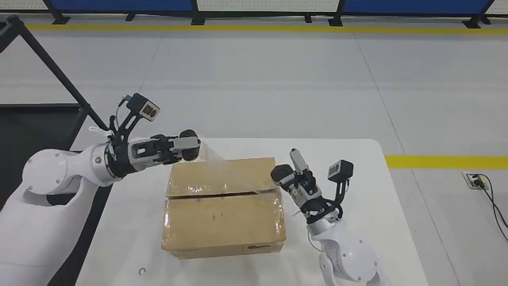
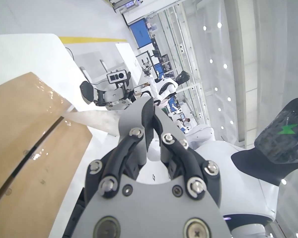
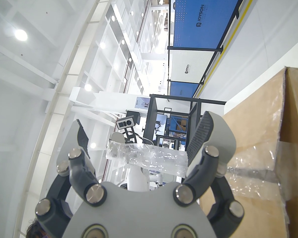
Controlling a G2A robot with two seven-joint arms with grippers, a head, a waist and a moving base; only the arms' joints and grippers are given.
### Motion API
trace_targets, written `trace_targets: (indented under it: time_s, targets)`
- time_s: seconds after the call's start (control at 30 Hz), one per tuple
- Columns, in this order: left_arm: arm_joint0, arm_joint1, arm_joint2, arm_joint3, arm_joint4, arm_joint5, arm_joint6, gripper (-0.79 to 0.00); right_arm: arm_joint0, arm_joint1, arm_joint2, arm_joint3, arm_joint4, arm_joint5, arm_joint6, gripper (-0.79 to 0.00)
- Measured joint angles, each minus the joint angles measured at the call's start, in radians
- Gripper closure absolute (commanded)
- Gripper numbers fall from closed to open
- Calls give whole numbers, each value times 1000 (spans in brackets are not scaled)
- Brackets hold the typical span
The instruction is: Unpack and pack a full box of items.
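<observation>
Unsealing, I judge: my left tool (image 2: 152, 111) pinches tape (image 2: 96, 121) lifted off the box (image 1: 222, 214) at the middle of the desk (image 1: 373, 206), my right tool (image 3: 142, 122) gapes wide; next, a steady pull.

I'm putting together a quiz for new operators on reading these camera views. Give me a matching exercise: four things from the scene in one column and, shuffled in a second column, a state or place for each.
Things
1. left gripper
2. right gripper
3. cardboard box
4. clear tape strip

States
A. flaps closed, standing on the white table
B. open, beside the box
C. stretched from the box to a gripper
D. shut on tape

Pairs: 1-D, 2-B, 3-A, 4-C
</observation>
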Motion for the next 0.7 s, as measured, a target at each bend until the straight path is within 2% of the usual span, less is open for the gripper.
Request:
trace_targets:
  time_s: [0.4,0.7]
  targets:
    - [-3,-7,-3,-3,16,-52,8,0,3,8,12,17,26,-17,11,-785]
    - [-3,3,-34,5,74,-58,-55,0,8,13,14,26,38,-18,15,-785]
